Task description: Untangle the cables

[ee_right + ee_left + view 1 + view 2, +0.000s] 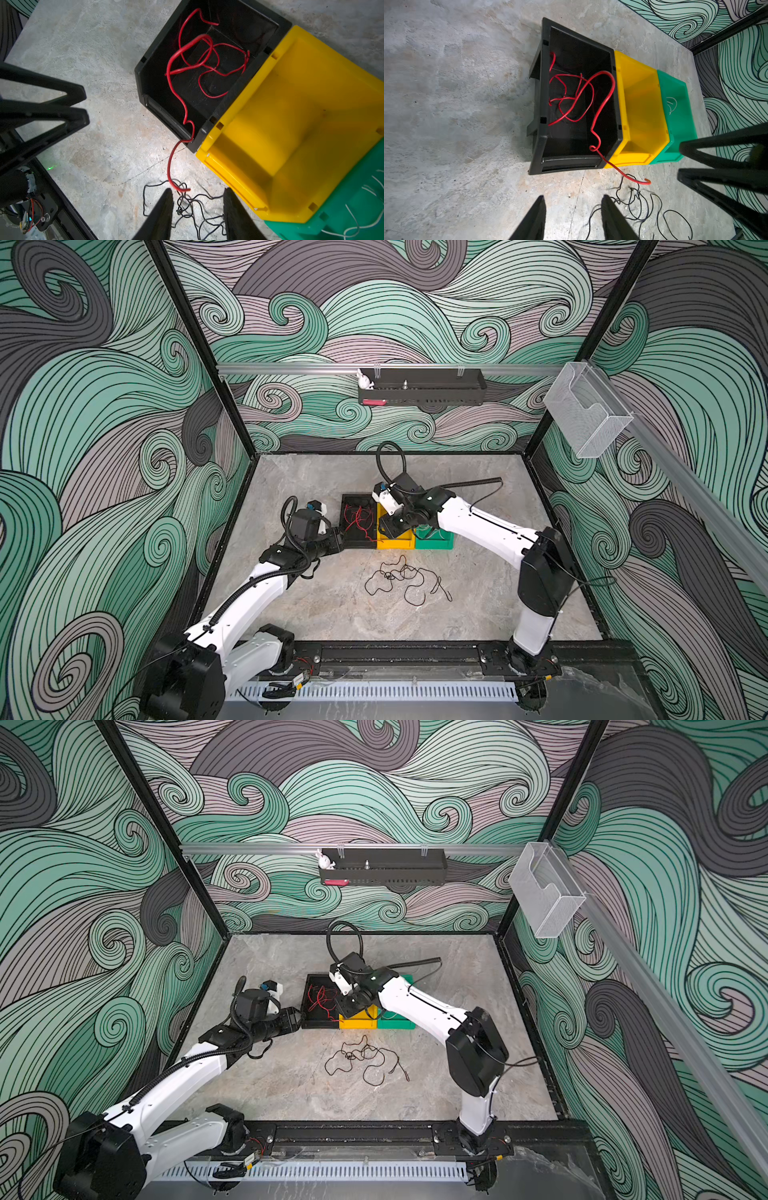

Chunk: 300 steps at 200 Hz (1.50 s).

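The red cable (169, 164) lies mostly coiled inside the black bin (145, 62). One end climbs over the bin's front corner, on the side that meets the yellow bin (291, 104), and sticks out in the air above the grey stone-patterned table (311, 614). That free end finishes in the air, short of the black cable (390, 576), a loose knotted tangle spread on the table in front of the black bin, off toward its yellow-bin side. The white cable (353, 220) lies in the green bin (342, 207), two places along from the black bin. In both top views the right gripper (199, 189) hangs above the yellow bin, just beside the black bin. In its wrist view its jaws are apart and clamp nothing. The red cable's tip and the knot of the black tangle show between the fingers, the tip in the air and the knot on the table below. The red tip touches neither finger. The left gripper (573, 196) sits off the black bin's opposite side, away from the yellow bin, with its jaws also spread and empty. The red coils are apart from it, and loops of the black cable lie just beside one finger (614, 220).
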Tool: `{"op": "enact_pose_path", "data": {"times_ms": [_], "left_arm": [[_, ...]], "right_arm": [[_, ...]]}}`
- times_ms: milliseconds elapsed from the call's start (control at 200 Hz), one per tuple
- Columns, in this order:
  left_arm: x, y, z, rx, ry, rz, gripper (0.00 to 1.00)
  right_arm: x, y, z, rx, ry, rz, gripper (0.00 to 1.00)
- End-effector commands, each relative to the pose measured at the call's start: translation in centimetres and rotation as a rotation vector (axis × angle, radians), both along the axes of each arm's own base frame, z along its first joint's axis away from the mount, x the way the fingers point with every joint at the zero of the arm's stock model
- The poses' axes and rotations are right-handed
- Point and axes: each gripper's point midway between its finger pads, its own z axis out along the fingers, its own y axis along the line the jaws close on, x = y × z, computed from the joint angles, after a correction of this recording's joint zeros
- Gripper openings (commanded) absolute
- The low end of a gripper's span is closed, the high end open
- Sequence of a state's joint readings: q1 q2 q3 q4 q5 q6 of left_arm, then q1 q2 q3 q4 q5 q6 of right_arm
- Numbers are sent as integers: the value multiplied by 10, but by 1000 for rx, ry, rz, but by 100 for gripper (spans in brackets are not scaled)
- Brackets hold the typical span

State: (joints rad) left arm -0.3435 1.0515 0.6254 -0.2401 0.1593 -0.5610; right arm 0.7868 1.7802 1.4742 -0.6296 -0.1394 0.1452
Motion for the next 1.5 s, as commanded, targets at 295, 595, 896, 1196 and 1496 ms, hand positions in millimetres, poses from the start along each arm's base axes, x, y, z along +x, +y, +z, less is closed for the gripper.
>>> {"op": "enact_pose_path", "data": {"times_ms": [295, 595, 896, 1196, 1496], "left_arm": [[-9, -33, 1, -52, -46, -78, 47], [-6, -21, 3, 6, -42, -27, 47], [39, -33, 31, -4, -157, -37, 46], [81, -44, 21, 43, -67, -77, 35], [97, -48, 5, 63, -8, -84, 22]], "right_arm": [[-18, 1, -16, 174, 50, -44, 43], [-3, 36, -33, 240, 101, -2, 46], [-2, 44, -39, 246, 114, 3, 33], [4, 45, -38, 222, 95, 8, 11], [5, 47, -28, 233, 88, 36, 10]]}}
